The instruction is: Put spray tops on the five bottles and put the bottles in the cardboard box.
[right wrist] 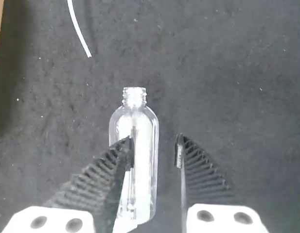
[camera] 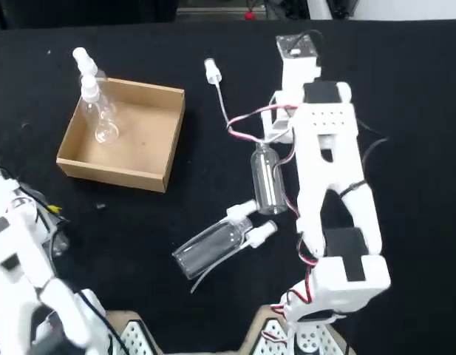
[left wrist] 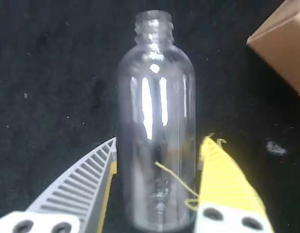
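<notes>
Ribbed fingers (left wrist: 81, 179), grey and yellow, of your left gripper (left wrist: 160, 141) flank a clear, threaded-neck bottle (left wrist: 157, 97) near the cardboard box (left wrist: 286, 48). Your right gripper (right wrist: 153, 141) holds black ridged fingers apart above a second uncapped bottle (right wrist: 135, 121); the high view adds a loose spray top (camera: 211, 72).

"What did the right arm (camera: 327, 148) look like?"
"It had white shells, black motor blocks, and red, black and white cables (camera: 246, 122) looping off it. The right gripper (right wrist: 153, 141) had black ribbed fingers (right wrist: 103, 179) on white bases with round holes."
"And the left gripper (left wrist: 160, 141)?"
"It had one grey finger (left wrist: 81, 179) and one yellow finger (left wrist: 220, 179), both ribbed."
</notes>
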{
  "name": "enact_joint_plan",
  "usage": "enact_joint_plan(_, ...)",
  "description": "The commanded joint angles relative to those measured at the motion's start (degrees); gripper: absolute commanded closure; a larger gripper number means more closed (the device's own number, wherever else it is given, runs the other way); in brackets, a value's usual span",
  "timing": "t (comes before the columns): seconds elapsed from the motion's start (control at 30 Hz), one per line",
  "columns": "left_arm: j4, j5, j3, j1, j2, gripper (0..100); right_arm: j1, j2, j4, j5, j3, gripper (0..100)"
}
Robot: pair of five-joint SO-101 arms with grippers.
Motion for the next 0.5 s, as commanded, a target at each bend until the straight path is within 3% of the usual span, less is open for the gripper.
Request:
enact_joint_plan(0.0, 1.5, -0.5, -6.5, -0.7, 5.8, 73, -0.6, -4.8, -4.6, 0.6, 4.1, 85.3)
enact_joint_plan(0.23, 12.2, -3.3, -14.6, -0.7, 5.7, 73, -0.6, -5.0, -4.9, 0.6, 5.1, 85.3)
enact_joint_plan(0.47, 33.2, -5.3, -37.2, 2.0, 5.7, 74, 4.9, -4.9, -6.6, 0.6, 5.3, 85.3)
